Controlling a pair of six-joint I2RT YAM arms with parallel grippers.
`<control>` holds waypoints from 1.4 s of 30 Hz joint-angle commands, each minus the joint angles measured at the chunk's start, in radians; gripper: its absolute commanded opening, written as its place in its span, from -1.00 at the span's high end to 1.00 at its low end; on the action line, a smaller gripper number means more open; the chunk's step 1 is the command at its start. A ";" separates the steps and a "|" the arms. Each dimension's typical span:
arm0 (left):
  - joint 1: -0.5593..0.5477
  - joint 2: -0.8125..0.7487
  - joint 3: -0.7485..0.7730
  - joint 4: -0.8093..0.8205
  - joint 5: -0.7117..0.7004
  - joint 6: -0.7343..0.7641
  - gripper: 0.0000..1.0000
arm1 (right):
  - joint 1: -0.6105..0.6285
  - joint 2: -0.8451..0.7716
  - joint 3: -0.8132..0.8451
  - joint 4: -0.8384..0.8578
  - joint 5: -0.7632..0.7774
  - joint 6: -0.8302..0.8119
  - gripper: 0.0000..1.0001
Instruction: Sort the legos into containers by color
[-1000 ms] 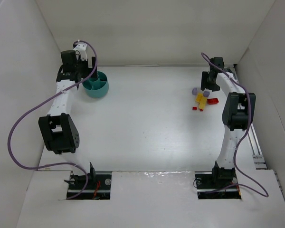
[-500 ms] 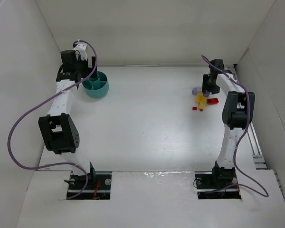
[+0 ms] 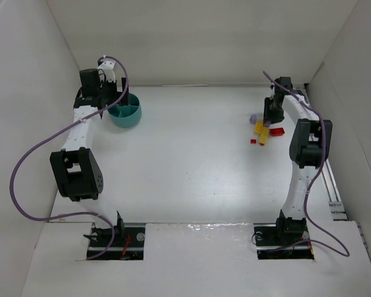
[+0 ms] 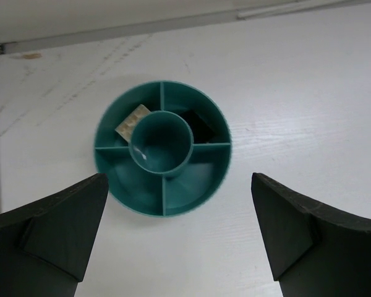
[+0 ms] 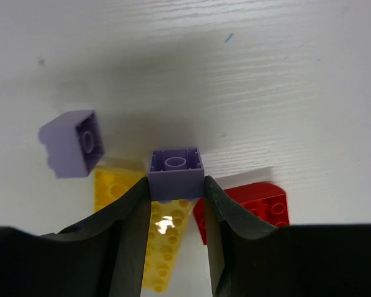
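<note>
Reaching forward at frame right, the right gripper [image 5: 175,185] pinches a pale purple brick [image 5: 175,167]; the left gripper [image 4: 179,238], jaws wide, hangs above the teal bowl [image 4: 224,162].

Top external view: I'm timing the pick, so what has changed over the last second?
The right gripper edged toward the pile and closed on one pale purple brick. The other purple brick, the yellow bricks, the red brick, the teal bowl and the open left gripper above it stayed essentially as they were.
</note>
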 commanded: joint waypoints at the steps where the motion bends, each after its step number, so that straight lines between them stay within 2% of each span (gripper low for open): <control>1: 0.015 -0.061 0.003 0.001 0.194 -0.008 -1.00 | -0.007 -0.087 0.088 -0.078 -0.167 0.030 0.58; 2: 0.015 -0.046 0.023 -0.034 0.254 0.017 -1.00 | -0.007 -0.104 0.102 -0.089 -0.270 0.042 0.58; 3: 0.026 -0.034 0.053 -0.097 0.380 0.089 -1.00 | 0.003 -0.131 0.130 -0.103 -0.356 0.084 0.58; 4: 0.026 -0.034 0.053 -0.107 0.382 0.089 -1.00 | 0.003 -0.142 0.144 -0.103 -0.357 0.104 0.60; 8: 0.026 -0.046 0.011 -0.107 0.593 0.126 -0.94 | 0.071 -0.173 0.177 -0.103 -0.540 0.213 0.60; 14: -0.031 -0.109 -0.066 -0.107 0.745 0.207 -0.67 | 0.221 -0.173 0.260 -0.060 -0.760 0.355 0.60; 17: -0.042 -0.162 -0.147 -0.035 0.848 0.271 -0.54 | 0.284 -0.144 0.340 -0.042 -0.870 0.378 0.60; 19: -0.051 -0.201 -0.254 0.121 0.903 0.255 -0.48 | 0.308 -0.109 0.377 -0.033 -0.918 0.388 0.60; 23: -0.086 -0.305 -0.440 0.469 0.903 0.139 -0.45 | 0.354 -0.064 0.446 -0.013 -1.019 0.388 0.58; 27: -0.141 -0.325 -0.480 0.551 0.894 0.138 -0.45 | 0.404 -0.043 0.460 -0.013 -1.071 0.397 0.58; 32: -0.201 -0.347 -0.549 0.761 0.840 0.077 -0.39 | 0.453 -0.023 0.469 -0.004 -1.117 0.397 0.60; 42: -0.244 -0.328 -0.559 0.827 0.819 0.077 -0.32 | 0.520 0.006 0.512 0.015 -1.163 0.397 0.60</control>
